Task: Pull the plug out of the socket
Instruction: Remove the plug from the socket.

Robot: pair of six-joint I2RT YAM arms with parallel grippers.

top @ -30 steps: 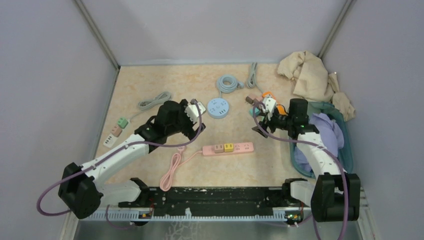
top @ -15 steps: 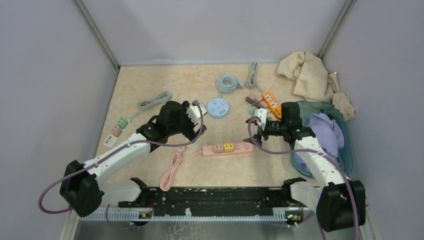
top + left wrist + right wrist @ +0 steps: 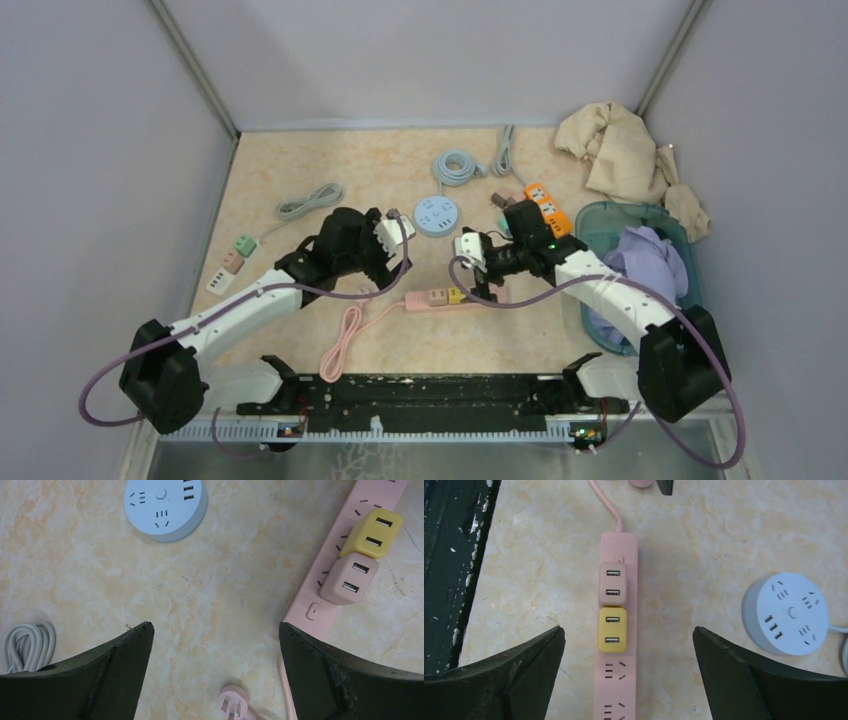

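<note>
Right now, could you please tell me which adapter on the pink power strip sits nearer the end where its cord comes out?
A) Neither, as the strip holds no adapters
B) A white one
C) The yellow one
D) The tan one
D: in the right wrist view the tan adapter sits on the pink power strip next to the end where the cord leaves it, with the yellow adapter just beyond it.

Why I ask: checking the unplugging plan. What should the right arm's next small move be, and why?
Probably lower the right end effector straight onto the yellow plug: its jaws stand open either side of the pink power strip, with that plug seated between them.
</note>
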